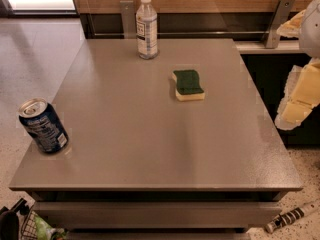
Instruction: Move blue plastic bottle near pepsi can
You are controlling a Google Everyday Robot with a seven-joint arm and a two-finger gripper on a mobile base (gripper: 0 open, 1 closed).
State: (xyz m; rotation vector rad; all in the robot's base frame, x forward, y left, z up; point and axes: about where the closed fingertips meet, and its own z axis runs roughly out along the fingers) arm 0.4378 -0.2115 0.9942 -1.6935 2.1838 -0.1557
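Observation:
The blue plastic bottle (146, 28), clear with a white cap and a pale label, stands upright at the far edge of the grey table (150, 149), left of centre. The pepsi can (43, 126), dark blue with a silver top, stands near the table's front left corner and leans a little. Bottle and can are far apart. My gripper (299, 101), pale yellow under a white arm part, hangs at the right edge of the view, beyond the table's right side, away from both objects and holding nothing that shows.
A green and yellow sponge (188, 84) lies right of the table's centre, between the bottle and the gripper. A wooden wall with metal brackets (276, 15) runs behind the table. A striped stick (291, 217) lies on the floor at the front right, and a mesh basket (30, 227) at the front left.

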